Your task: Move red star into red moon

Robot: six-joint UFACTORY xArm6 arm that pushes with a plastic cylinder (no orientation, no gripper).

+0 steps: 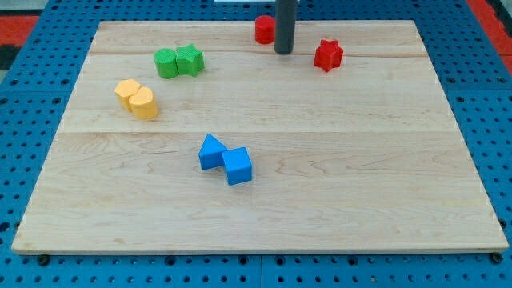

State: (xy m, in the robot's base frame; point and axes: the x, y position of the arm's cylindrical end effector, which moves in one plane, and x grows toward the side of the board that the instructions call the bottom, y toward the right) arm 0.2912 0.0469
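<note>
Your red star point(328, 54) sits near the view's top edge of the wooden board point(264, 208), right of the rod. My tip point(283, 52) rests between it and the red moon point(264, 30), touching neither; it is a bare rod with no jaws. The moon stands just left of the rod, and you can make out its round shape. Open board lies below the star and rightward.

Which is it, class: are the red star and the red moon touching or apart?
Apart. The camera view shows bare wood between the red star and the red moon, with my tip standing between them.
</note>
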